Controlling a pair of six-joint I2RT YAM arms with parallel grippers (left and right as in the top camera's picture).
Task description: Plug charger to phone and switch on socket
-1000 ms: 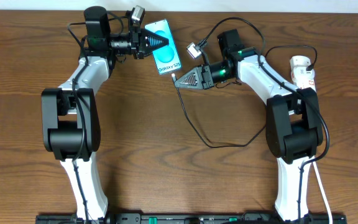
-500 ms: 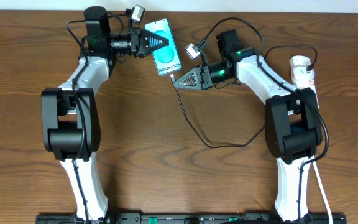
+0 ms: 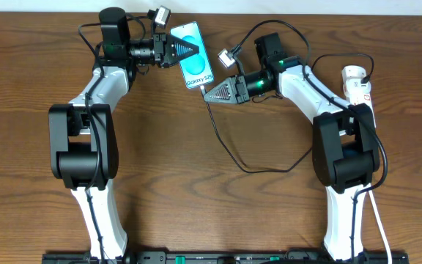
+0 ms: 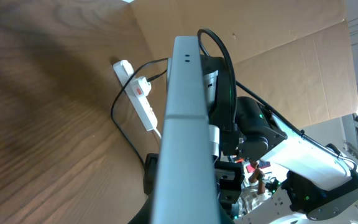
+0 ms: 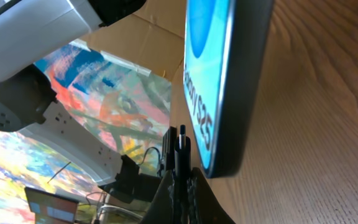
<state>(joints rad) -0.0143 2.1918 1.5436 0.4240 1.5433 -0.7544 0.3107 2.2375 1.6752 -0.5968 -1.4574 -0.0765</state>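
My left gripper (image 3: 193,50) is clamped on the phone (image 3: 198,70) at the far middle of the table, pinching its upper half. The lower end, where the port must be, points toward my right arm. The phone is stiff, light and slick on its glass and metal sides. I judge that a push from the plug could make it swivel in a grip this far from the port end. I'd rather hold it across the long edges, and I can't tell whether its lower edge rests on the wood.

My right gripper (image 3: 208,93) is closed on the charger (image 3: 252,171) right at its plug (image 5: 181,140), which is the place to hold it. The cable is limp and won't steer; only the short rigid tip can be aimed. In the right wrist view the tip stands out past the fingers, just beside the phone's lower end and not yet in. The pins are fragile, so I want it square before pressing.

The socket (image 3: 357,84) lies at the far right, well apart from both grippers.

Compared with a second ago, the right gripper has crept up and left toward the phone's lower end. The left gripper and phone look unmoved.
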